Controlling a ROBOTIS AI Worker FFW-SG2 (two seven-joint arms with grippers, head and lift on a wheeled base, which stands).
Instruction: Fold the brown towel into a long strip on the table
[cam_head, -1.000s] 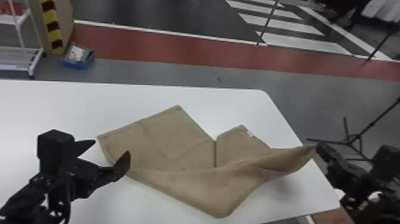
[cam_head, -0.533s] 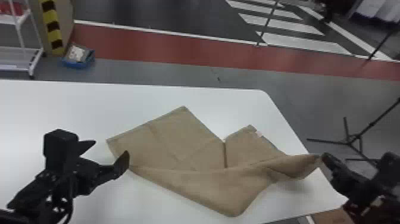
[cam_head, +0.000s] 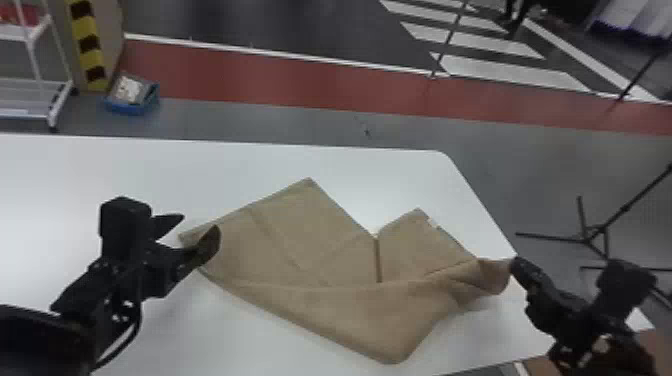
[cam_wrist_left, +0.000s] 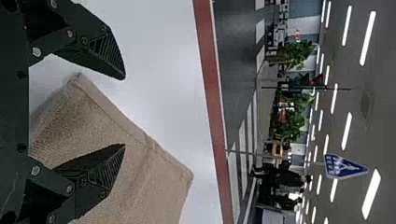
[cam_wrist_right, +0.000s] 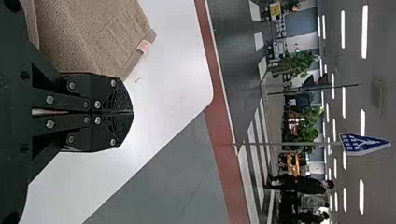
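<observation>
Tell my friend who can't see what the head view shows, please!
A brown towel lies partly folded on a white table. The right pincer grips its right end; the left pincer is open by its left end.

Bright indoor scene, lit from overhead by rows of glowing white ceiling lights (cam_wrist_left: 368, 38), seen in both wrist views against a dim gray ceiling (cam_wrist_left: 385, 126). The white table (cam_head: 75, 170) looks pale and bright in the head view, with soft gray shadows beside the towel (cam_head: 320, 255). The road (cam_head: 300, 25) beyond is much darker.
</observation>
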